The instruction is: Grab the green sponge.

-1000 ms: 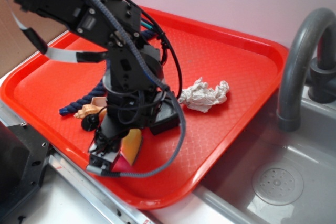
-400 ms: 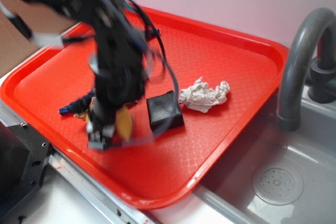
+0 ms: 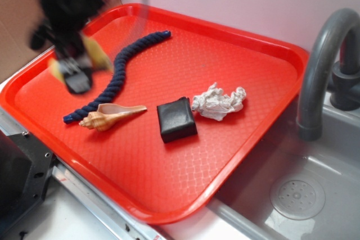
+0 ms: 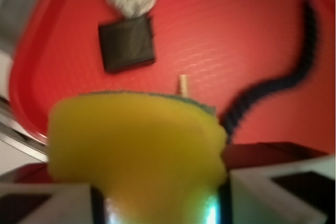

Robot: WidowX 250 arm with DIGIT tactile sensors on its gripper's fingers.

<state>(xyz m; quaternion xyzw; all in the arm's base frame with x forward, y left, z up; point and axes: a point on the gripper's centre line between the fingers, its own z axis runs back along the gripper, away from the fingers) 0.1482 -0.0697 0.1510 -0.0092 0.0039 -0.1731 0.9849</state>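
The green sponge [image 4: 139,150], a yellow foam wedge with a thin dark scouring edge, sat clamped between the fingers of the black tool [image 3: 76,74], which was blurred and raised above the left end of the red plastic tray [image 3: 247,139]. Below lay a dark blue rope [image 3: 121,74], a tan shell [image 3: 109,117] and a black squarish block [image 3: 176,118].

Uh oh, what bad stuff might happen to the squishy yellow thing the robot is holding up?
1. The green sponge looks squashed between the pincer fingers, so it might pop out.
2. The pincer looks blurred above the red tray, so it seems to be moving fast; a jolt could shake the sponge loose.
3. If dropped, it might land on the blue rope or the seashell.
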